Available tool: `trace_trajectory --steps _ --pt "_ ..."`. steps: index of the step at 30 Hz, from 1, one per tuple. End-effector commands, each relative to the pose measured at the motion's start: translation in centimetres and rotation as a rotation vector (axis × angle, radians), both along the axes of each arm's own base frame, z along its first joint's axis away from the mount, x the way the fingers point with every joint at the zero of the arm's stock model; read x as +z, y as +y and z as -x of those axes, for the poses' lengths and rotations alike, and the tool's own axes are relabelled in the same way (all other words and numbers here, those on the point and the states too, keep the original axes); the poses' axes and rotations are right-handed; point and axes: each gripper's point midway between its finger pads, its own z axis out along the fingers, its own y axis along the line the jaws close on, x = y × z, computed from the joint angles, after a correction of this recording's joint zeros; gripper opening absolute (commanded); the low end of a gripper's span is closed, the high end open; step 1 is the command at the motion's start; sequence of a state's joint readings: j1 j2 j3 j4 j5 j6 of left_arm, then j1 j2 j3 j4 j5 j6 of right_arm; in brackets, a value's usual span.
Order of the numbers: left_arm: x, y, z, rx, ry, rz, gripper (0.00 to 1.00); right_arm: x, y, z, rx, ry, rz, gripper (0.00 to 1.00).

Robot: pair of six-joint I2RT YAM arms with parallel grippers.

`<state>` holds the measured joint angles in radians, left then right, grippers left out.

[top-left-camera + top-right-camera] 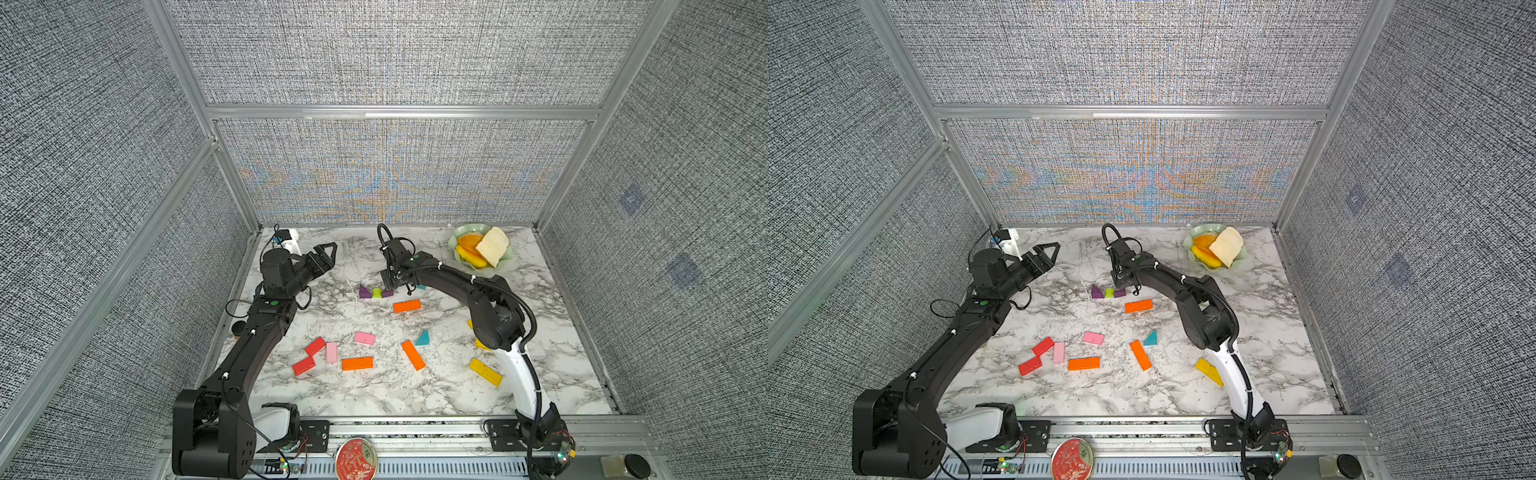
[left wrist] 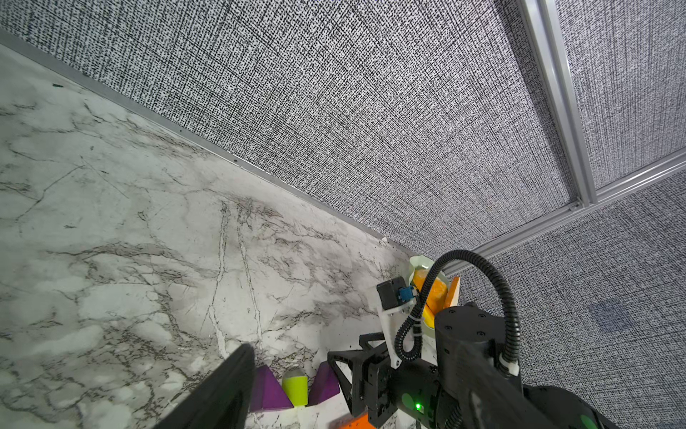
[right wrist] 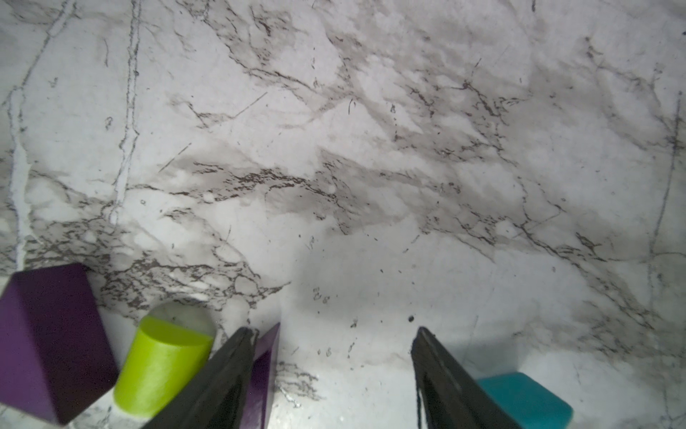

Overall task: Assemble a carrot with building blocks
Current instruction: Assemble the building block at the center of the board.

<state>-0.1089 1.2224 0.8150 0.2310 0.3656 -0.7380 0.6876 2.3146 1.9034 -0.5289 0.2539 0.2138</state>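
Right gripper [image 3: 334,330]: low over the table [image 3: 371,148], jaws spread, only bare marble between them.
One finger: right by a purple triangle [image 3: 265,364]; cannot tell whether it touches.
Beyond that finger: lime stub [image 3: 159,367], then a second purple triangle [image 3: 48,341]. The three stand in a row.
Outside the other finger: teal piece [image 3: 527,397], just beside it, not gripped.
Toward the arm's base: orange bar [image 1: 407,306], near the gripper. A second orange bar [image 1: 357,363], third orange bar [image 1: 413,355] and teal triangle [image 1: 423,338] lie well apart, closer to the base.
Left gripper [image 1: 328,253]: hovers off the table, across the row from the right gripper and well apart. Jaws spread; no block seen in it.
Step, judged: the leafy top is being set, stub flanked by triangles. The orange body is not yet built.
Next move, judged: lift straight up so the finger does not drag the near triangle. Then go for the near orange bar, jaws across its narrow width, and lay it against the row.
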Motion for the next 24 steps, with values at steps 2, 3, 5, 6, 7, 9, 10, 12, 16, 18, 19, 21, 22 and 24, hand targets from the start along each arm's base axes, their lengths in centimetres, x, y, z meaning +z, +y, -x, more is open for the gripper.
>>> trace_trajectory --steps 2,3,5,6,7,9,10,12,16,18,19,21,22,24 --pt "0.2 0.0 -0.1 -0.001 -0.014 -0.002 0.85 0.2 -0.5 0.2 0.004 0.007 0.022 0.71" --pt "0.2 0.0 -0.1 -0.001 -0.013 -0.002 0.85 0.3 -0.4 0.2 0.004 0.005 0.02 0.71" --pt "0.1 0.0 -0.1 -0.001 -0.013 -0.002 0.85 0.4 -0.5 0.3 0.005 0.004 0.022 0.7" --pt "0.1 0.0 -0.1 -0.002 -0.013 -0.003 0.85 0.5 -0.5 0.2 0.004 0.002 0.023 0.7" --pt "0.1 0.0 -0.1 -0.002 -0.012 -0.002 0.85 0.5 -0.6 0.2 0.003 0.001 0.027 0.7" --pt "0.1 0.0 -0.1 -0.001 -0.012 -0.003 0.85 0.5 -0.6 0.2 0.002 0.001 0.028 0.7" --pt "0.1 -0.1 -0.1 -0.003 -0.012 -0.003 0.85 0.6 -0.6 0.3 0.002 0.0 0.026 0.7" --pt "0.1 0.0 -0.1 0.0 -0.012 -0.003 0.85 1.1 -0.6 0.2 0.003 -0.005 0.018 0.7" --pt "0.1 0.0 -0.1 -0.001 -0.012 -0.002 0.85 3.2 -0.7 0.5 -0.009 -0.034 -0.001 0.72" --pt "0.1 0.0 -0.1 0.0 -0.013 -0.003 0.85 4.5 -1.4 0.9 -0.037 -0.057 -0.01 0.77" --pt "0.2 0.0 -0.1 -0.001 -0.015 -0.003 0.85 4.9 -1.8 1.3 -0.054 -0.061 -0.023 0.8" --pt "0.4 -0.2 0.0 -0.008 -0.019 0.003 0.85 5.7 -2.8 2.5 -0.081 -0.065 -0.052 0.89" --pt "0.3 -0.4 0.1 -0.018 -0.02 0.006 0.85 5.7 -3.2 3.0 -0.092 -0.056 -0.061 0.92" --pt "0.2 -1.6 0.3 -0.057 -0.02 0.016 0.85 5.4 -3.9 4.5 -0.105 -0.017 -0.08 0.99"
